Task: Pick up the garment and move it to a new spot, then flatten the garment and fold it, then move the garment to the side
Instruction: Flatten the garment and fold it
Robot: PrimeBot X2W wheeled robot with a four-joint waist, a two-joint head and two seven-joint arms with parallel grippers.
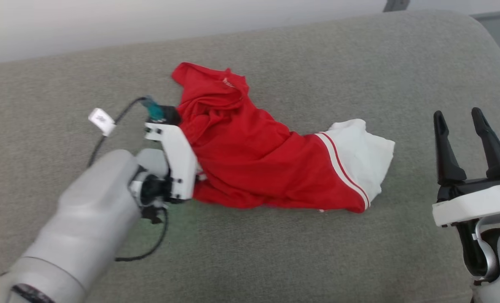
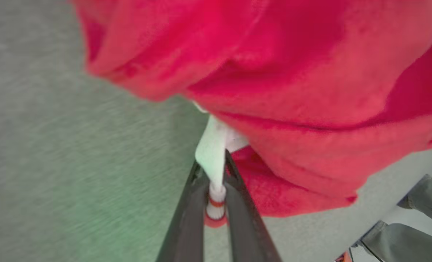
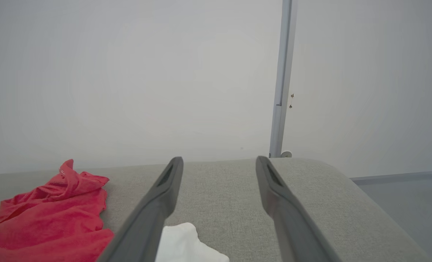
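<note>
The garment [image 1: 254, 160] lies crumpled on the grey cushion [image 1: 275, 252], bright red with a white end panel [image 1: 361, 143] edged in thin stripes at its right. My left gripper [image 1: 178, 155] presses in at the garment's left edge, its fingers hidden there. In the left wrist view my left gripper [image 2: 214, 163] is shut on a white, red-striped fold of the garment [image 2: 274, 72]. My right gripper [image 1: 460, 115] stands open at the right, apart from the cloth, fingers up. The right wrist view has my right gripper [image 3: 219, 162] open over the cushion, with the garment [image 3: 48, 218] at lower left.
A black cable with a white tag [image 1: 101, 120] loops off my left wrist. The cushion's rounded edge [image 3: 328, 171] drops to a grey floor [image 3: 401, 189] at the right. A pale wall and a metal post [image 3: 283, 72] stand behind. Something grey-green [image 2: 419, 203] lies beyond the cushion's edge.
</note>
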